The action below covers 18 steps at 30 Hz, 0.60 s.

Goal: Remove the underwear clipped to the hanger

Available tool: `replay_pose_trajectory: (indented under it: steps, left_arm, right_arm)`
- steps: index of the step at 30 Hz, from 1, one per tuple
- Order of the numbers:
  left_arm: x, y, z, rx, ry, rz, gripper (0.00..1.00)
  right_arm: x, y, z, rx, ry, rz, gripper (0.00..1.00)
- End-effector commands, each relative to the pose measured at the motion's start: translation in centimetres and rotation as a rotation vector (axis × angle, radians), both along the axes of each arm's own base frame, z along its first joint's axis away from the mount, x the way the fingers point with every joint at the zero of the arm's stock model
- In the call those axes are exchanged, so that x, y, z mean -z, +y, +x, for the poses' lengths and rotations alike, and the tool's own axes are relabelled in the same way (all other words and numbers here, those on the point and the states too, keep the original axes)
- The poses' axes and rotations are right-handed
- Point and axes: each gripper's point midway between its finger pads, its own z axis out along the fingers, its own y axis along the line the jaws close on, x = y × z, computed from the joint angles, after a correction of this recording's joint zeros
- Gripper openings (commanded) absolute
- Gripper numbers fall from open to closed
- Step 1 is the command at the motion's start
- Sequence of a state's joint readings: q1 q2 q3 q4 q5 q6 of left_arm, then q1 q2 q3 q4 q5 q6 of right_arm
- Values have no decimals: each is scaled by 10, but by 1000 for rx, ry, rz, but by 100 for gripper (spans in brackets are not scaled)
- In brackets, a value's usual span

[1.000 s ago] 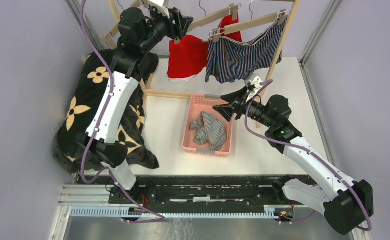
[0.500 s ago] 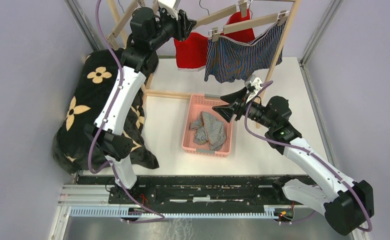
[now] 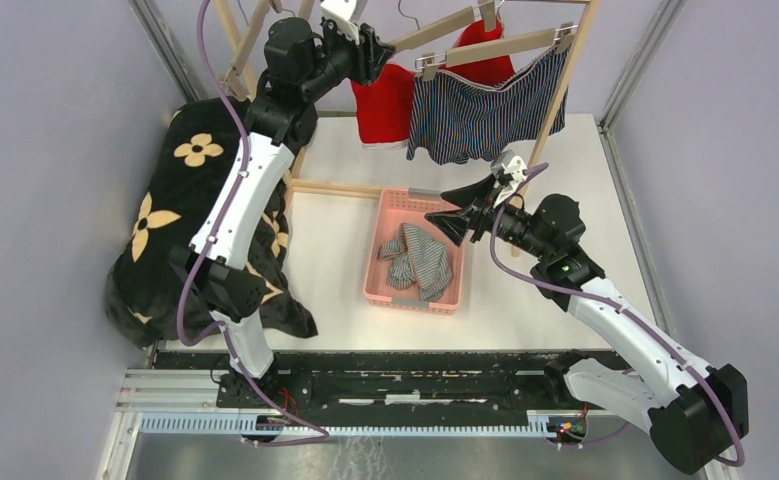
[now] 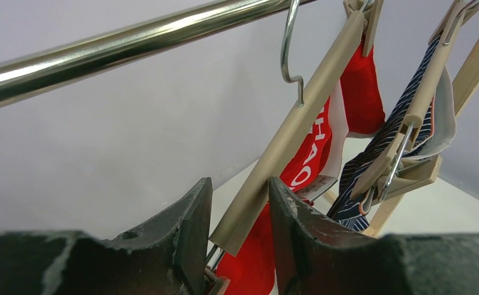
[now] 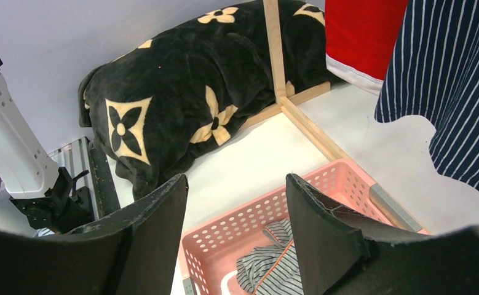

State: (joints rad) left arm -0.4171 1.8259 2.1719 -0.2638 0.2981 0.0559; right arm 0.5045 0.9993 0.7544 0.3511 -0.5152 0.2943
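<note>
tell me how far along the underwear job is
Done: the grey-and-white striped briefs lie in the pink basket. In hand: the left pincer straddles the wooden hanger holding the red briefs; whether it grips is unclear. The right pincer hangs open over the basket, empty. Left: the red briefs and the dark blue boxers, both on their hangers.

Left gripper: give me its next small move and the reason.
Probably ease the left gripper down the hanger to its lower clip and squeeze it. In the left wrist view the open jaws straddle the wooden bar just above that clip, and the red briefs hang clipped to this hanger, so pinching the clip looks like the way to free them.
</note>
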Motion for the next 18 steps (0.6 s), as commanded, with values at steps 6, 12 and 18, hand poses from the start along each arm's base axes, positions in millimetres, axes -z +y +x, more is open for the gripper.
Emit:
replay_pose_trajectory:
  steps: [6, 12, 18]
  left_arm:
    - [-20, -12, -15, 93, -78, -19, 49]
    - [-13, -21, -15, 143, -62, -20, 44]
    - [-12, -34, -24, 235, -53, -38, 37]
  right_arm:
    - [-20, 3, -9, -30, -70, 42, 69]
    - [-22, 3, -12, -39, -80, 45, 69]
    - [-22, 4, -12, -42, -82, 50, 69]
